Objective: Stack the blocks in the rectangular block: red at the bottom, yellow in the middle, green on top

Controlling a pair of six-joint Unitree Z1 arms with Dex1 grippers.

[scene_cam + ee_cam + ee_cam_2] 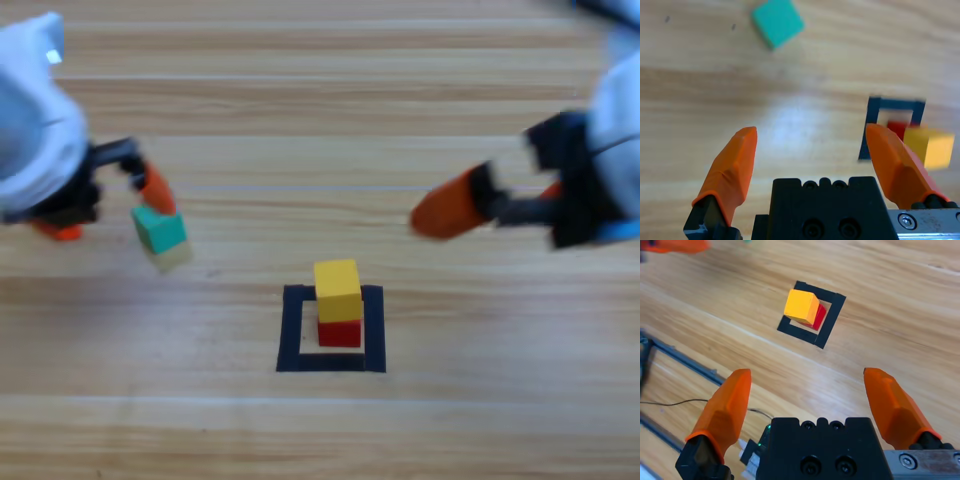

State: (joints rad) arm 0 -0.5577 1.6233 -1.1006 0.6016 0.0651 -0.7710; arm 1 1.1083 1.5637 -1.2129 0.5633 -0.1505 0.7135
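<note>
The yellow cube sits on the red cube inside the black tape rectangular block. The green cube lies on the wood to the left of it, just beyond my left gripper. In the left wrist view the left gripper is open and holds nothing; the green cube lies ahead of its jaws, the tape outline and yellow cube off to the right. My right gripper hangs open and empty above and right of the stack. Its wrist view shows the gripper with the yellow cube and red cube ahead.
Bare wooden table lies all around the tape outline. One orange jaw of the left gripper shows at the top left of the right wrist view. A dark frame and a thin cable run along the table's edge in that view.
</note>
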